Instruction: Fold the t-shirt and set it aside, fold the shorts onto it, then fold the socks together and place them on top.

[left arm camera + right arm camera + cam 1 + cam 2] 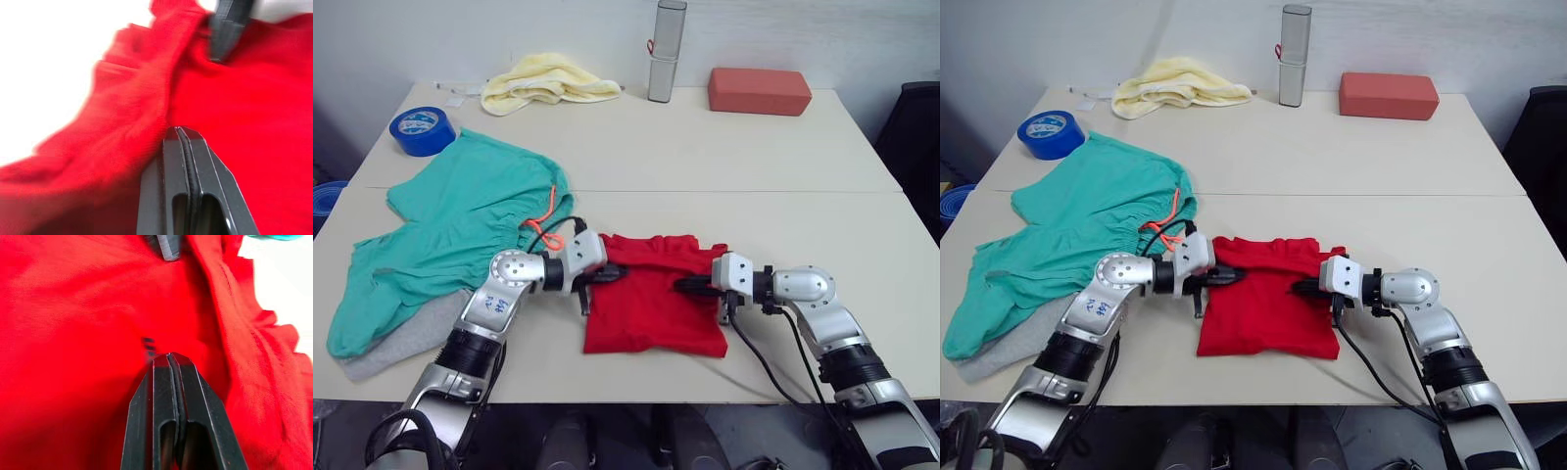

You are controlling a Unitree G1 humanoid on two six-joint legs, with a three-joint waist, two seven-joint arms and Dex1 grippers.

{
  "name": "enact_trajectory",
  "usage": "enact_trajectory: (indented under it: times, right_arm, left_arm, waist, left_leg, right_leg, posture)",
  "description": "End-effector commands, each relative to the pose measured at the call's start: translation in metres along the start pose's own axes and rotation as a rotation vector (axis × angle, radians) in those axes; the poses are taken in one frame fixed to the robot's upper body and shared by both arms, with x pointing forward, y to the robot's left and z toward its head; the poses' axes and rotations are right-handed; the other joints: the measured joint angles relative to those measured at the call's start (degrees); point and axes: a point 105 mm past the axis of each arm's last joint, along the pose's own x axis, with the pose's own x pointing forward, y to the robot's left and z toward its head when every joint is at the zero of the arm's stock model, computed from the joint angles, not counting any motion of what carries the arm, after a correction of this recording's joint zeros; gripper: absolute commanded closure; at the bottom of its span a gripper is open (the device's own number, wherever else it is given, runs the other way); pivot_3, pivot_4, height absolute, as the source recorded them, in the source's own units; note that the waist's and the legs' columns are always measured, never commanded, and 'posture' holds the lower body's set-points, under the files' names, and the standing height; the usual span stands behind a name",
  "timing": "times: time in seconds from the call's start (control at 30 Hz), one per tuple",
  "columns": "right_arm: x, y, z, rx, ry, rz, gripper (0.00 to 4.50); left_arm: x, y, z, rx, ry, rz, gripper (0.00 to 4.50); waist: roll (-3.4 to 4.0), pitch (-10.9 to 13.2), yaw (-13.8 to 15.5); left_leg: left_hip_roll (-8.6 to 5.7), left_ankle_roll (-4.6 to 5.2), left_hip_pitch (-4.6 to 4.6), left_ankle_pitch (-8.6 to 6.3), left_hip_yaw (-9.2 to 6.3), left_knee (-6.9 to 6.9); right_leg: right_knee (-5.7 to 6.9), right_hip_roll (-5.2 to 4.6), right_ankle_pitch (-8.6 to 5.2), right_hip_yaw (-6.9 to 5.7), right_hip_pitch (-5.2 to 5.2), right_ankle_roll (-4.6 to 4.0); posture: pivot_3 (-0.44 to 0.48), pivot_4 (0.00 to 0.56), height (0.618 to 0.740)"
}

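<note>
Both claws lying on the folded t-shirt (pixel 651 308), left claw (pixel 612 275) pressed together, right claw (pixel 688 286) pressed together, shorts (pixel 460 230) sprawling beside the t-shirt

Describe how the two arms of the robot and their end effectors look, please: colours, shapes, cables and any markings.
Both arms have silver-grey rounded metal shells with black joint sections. The left arm bears small dark markings on its shell; the right arm has a black cable running down from the wrist. Each wrist has a white block. The left end effector and right end effector each have two flat, tapering black fingers.
</note>
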Motion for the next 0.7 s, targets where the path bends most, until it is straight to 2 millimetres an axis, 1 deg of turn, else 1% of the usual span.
enact_trajectory:
  times: [0.03,0.13,0.23,0.37,0.43,0.5,0.53,0.6,0.63,0.67,0.7]
  right_arm:
    - [-0.008,-0.022,0.007,-0.042,-0.027,-0.111,4.5]
    - [-0.01,-0.035,0.003,-0.026,-0.02,-0.197,4.5]
    - [-0.01,-0.052,-0.003,0.037,-0.004,-0.312,4.5]
    - [-0.012,-0.067,-0.007,0.086,0.013,-0.409,4.5]
    - [-0.016,-0.072,-0.004,0.116,-0.005,-0.436,4.5]
    - [-0.021,-0.073,0.007,0.129,-0.056,-0.424,4.5]
    - [-0.022,-0.069,0.018,0.145,-0.107,-0.381,4.5]
    - [-0.024,-0.062,0.031,0.164,-0.164,-0.325,4.5]
    - [-0.017,-0.048,0.037,0.19,-0.18,-0.25,4.5]
    - [-0.012,-0.039,0.041,0.21,-0.185,-0.201,4.5]
    - [-0.005,-0.026,0.045,0.223,-0.184,-0.145,4.5]
  left_arm:
    - [-0.004,0.018,0.01,0.051,-0.046,0.097,4.48]
    - [-0.004,0.031,0.01,0.046,-0.06,0.177,4.48]
    - [0.002,0.046,0.01,0.012,-0.073,0.26,4.48]
    - [0.006,0.06,0.008,-0.035,-0.074,0.347,4.48]
    - [0.004,0.064,0.009,-0.061,-0.086,0.372,4.48]
    - [-0.001,0.061,0.015,-0.061,-0.113,0.341,4.48]
    - [-0.006,0.056,0.023,-0.045,-0.15,0.303,4.48]
    - [-0.012,0.049,0.031,-0.025,-0.192,0.259,4.48]
    - [-0.013,0.025,0.04,-0.014,-0.232,0.111,4.48]
    - [-0.015,0.006,0.045,-0.009,-0.257,0.0,4.48]
    - [-0.015,-0.012,0.045,0.006,-0.246,-0.091,4.48]
  waist:
    - [0.0,0.0,0.0]
    - [0.0,0.0,0.0]
    - [0.0,0.0,0.1]
    - [0.0,0.0,0.1]
    - [0.0,0.0,0.0]
    - [0.0,0.0,0.0]
    - [0.0,0.0,-0.1]
    - [0.0,0.0,-0.1]
    - [0.01,0.0,-0.1]
    - [0.01,0.0,-0.2]
    - [0.01,0.0,-0.1]
  left_leg:
    - [0.0,-0.01,0.0,0.01,0.01,0.0]
    - [0.0,-0.03,0.0,0.02,0.01,0.0]
    - [-0.01,-0.04,0.01,0.04,0.01,0.0]
    - [-0.02,-0.04,0.0,0.04,0.02,0.0]
    - [-0.01,-0.04,-0.01,0.04,0.03,0.0]
    - [0.0,-0.05,-0.02,0.04,0.04,-0.02]
    - [0.01,-0.05,-0.02,0.04,0.06,-0.02]
    - [0.07,-0.09,-0.03,0.05,0.07,-0.06]
    - [0.1,-0.11,-0.03,0.04,0.07,-0.07]
    - [0.12,-0.13,-0.03,0.05,0.07,-0.09]
    - [0.2,-0.18,0.0,0.02,0.07,-0.11]
  right_leg:
    - [0.0,0.02,0.0,0.0,-0.01,0.0]
    - [0.01,0.01,0.0,0.0,-0.01,0.0]
    - [0.03,0.01,0.0,-0.01,0.0,0.01]
    - [0.01,0.03,0.01,-0.01,0.0,0.01]
    - [0.0,0.04,0.01,-0.01,-0.01,0.02]
    - [0.0,0.04,0.01,0.0,-0.02,0.02]
    - [0.01,0.06,0.01,0.01,-0.04,0.02]
    - [0.0,0.08,0.01,0.04,-0.07,0.02]
    - [0.0,0.08,0.01,0.04,-0.07,0.02]
    - [0.0,0.08,0.01,0.04,-0.09,0.01]
    - [0.03,0.05,0.01,0.05,-0.04,0.01]
  posture:
    - [0.0,0.15,0.74]
    - [0.0,0.15,0.74]
    - [0.0,0.15,0.74]
    - [0.0,0.15,0.74]
    - [0.0,0.15,0.74]
    - [0.0,0.15,0.74]
    - [0.0,0.15,0.74]
    - [0.0,0.15,0.74]
    - [0.0,0.15,0.74]
    - [0.0,0.15,0.74]
    - [0.0,0.15,0.74]
